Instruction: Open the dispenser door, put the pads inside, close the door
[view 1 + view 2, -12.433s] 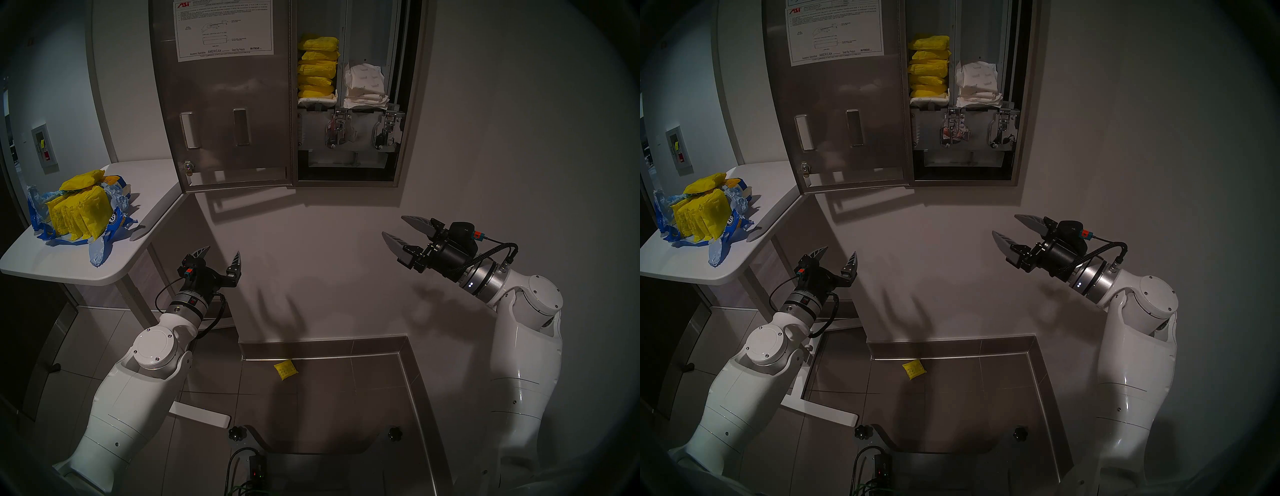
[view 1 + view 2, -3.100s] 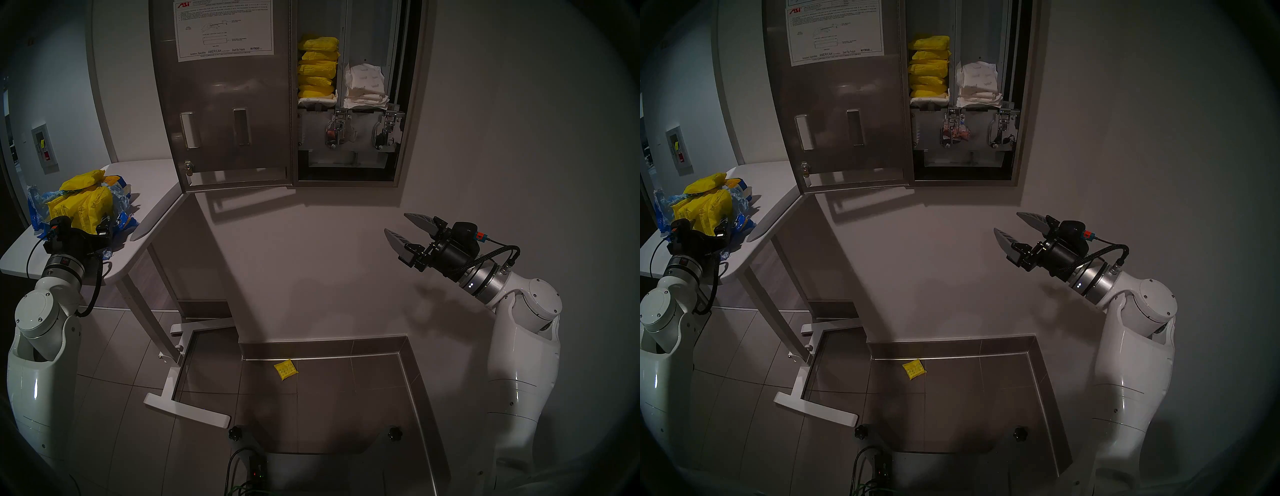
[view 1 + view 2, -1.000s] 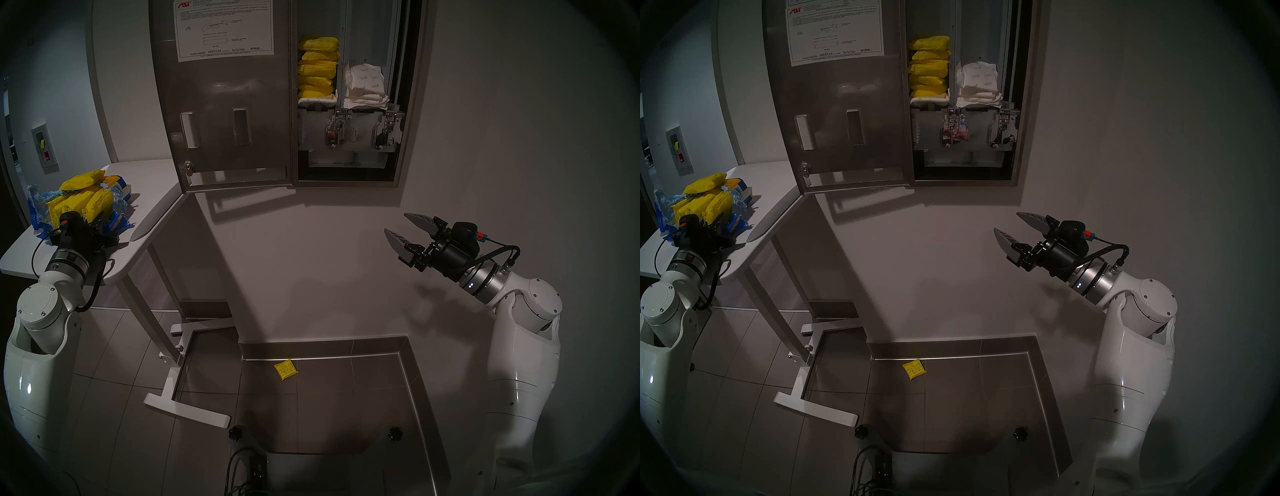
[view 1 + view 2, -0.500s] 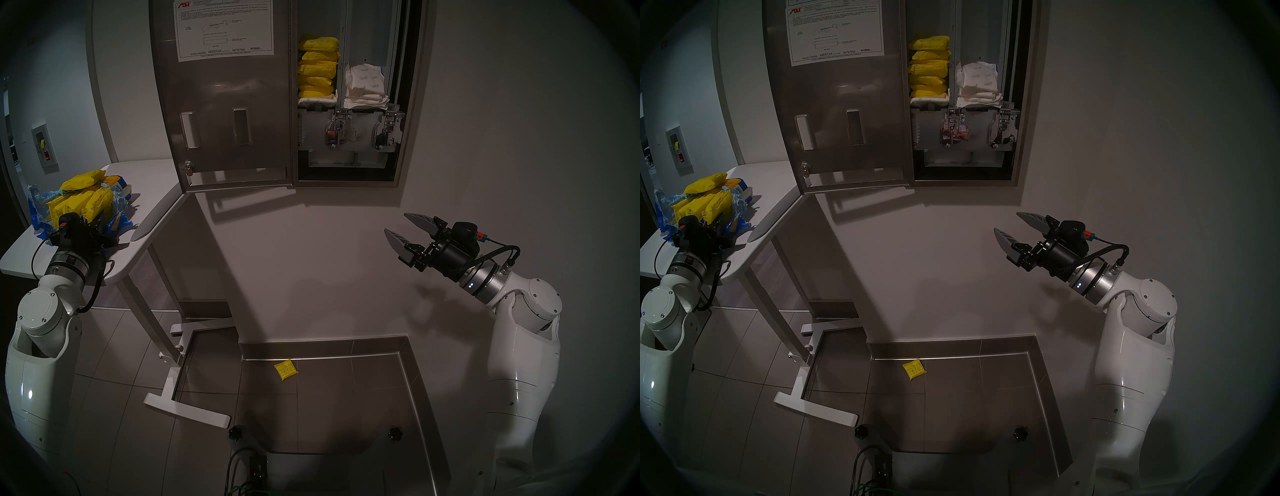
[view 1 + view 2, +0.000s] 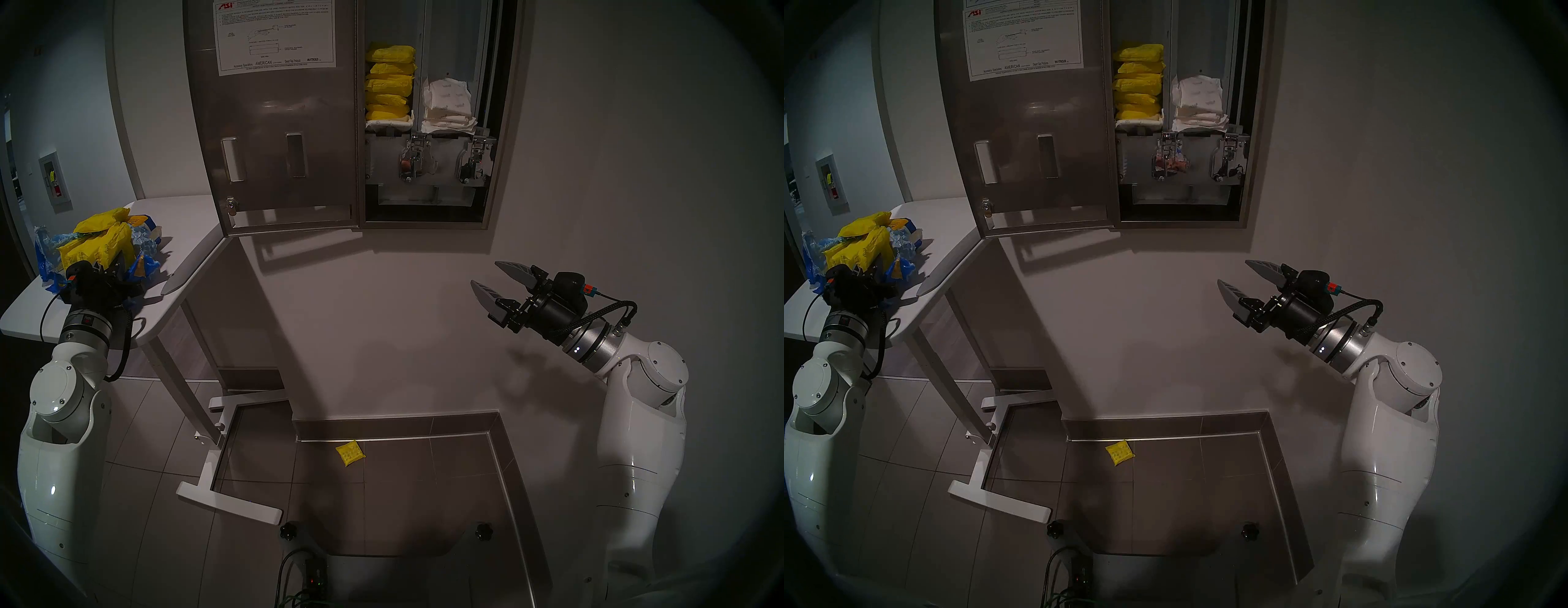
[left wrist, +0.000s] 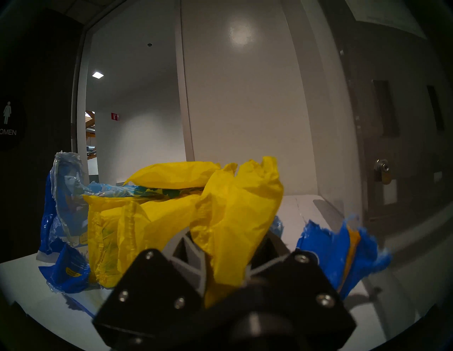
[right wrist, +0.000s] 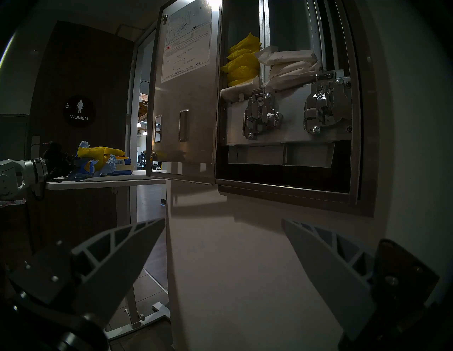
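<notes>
1. Left gripper point(image 6: 220, 247) jaws clamped on one yellow pad point(image 6: 235, 213), at the pile on the white table point(image 5: 178, 237).
2. Remaining pads point(image 5: 91, 250) sit in a torn blue bag point(image 6: 343, 247) on that table.
3. Right gripper point(image 5: 494, 282) jaws wide apart, empty, hanging in front of the wall below the dispenser.
4. Dispenser door point(image 5: 275, 127) swung fully open to the left, instruction sheet point(image 5: 273, 36) facing out.
5. Left column inside holds stacked yellow pads point(image 5: 388, 83); right column holds white pads point(image 5: 447, 106).
6. One yellow packet point(image 5: 350, 453) lies on the floor tiles by the baseboard.
</notes>
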`<state>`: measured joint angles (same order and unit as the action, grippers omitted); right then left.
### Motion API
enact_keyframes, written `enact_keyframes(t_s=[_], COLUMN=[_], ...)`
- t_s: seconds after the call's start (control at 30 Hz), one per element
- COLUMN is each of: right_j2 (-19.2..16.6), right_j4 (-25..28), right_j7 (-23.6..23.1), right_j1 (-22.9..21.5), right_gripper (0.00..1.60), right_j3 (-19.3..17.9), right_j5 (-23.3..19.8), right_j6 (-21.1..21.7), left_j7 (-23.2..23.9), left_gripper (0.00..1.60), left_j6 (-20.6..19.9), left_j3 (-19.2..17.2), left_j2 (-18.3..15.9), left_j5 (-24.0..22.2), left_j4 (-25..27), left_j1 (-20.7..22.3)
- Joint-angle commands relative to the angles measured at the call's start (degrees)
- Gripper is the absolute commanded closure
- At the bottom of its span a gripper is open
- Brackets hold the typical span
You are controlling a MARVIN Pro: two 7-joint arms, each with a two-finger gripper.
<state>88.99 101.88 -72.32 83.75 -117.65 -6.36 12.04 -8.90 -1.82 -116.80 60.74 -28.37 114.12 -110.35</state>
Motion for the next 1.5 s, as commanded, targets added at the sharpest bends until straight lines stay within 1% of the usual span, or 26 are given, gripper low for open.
enact_keyframes(t_s=[0.0, 0.3, 0.63, 0.83, 1.0, 1.23, 1.47], right_j2=[-0.1, -0.1, -0.1, -0.1, -0.1, -0.1, -0.1], right_j4=[1.5, 1.5, 1.5, 1.4, 1.4, 1.4, 1.4], right_j7=[-0.1, -0.1, -0.1, -0.1, -0.1, -0.1, -0.1], right_j1=[-1.4, -1.4, -1.4, -1.4, -1.4, -1.4, -1.4], right_gripper=[0.0, 0.0, 0.0, 0.0, 0.0, 0.0, 0.0], right_j3=[0.1, 0.1, 0.1, 0.1, 0.1, 0.1, 0.1], right_j5=[-0.5, -0.5, -0.5, -0.5, -0.5, -0.5, -0.5], right_j6=[0.0, 0.0, 0.0, 0.0, 0.0, -0.1, -0.1], left_j7=[1.4, 1.3, 1.4, 1.0, 0.8, 0.2, 0.2], left_gripper=[1.6, 1.6, 1.6, 1.6, 1.6, 1.6, 1.6], left_j6=[2.9, 4.0, 4.9, 7.0, 7.2, 8.2, 8.5], left_j3=[2.1, 2.5, 3.2, 2.7, 2.5, 3.2, 4.5], left_j2=[1.3, 1.2, 1.6, 1.5, 1.1, 0.6, 0.1], left_j5=[-1.2, -1.5, -1.5, -2.0, -2.5, -3.2, -3.6], left_j4=[1.4, 1.1, 1.2, 0.6, 0.4, 0.6, 1.0], left_j1=[0.8, 2.3, 2.4, 5.8, 7.6, 11.0, 12.9])
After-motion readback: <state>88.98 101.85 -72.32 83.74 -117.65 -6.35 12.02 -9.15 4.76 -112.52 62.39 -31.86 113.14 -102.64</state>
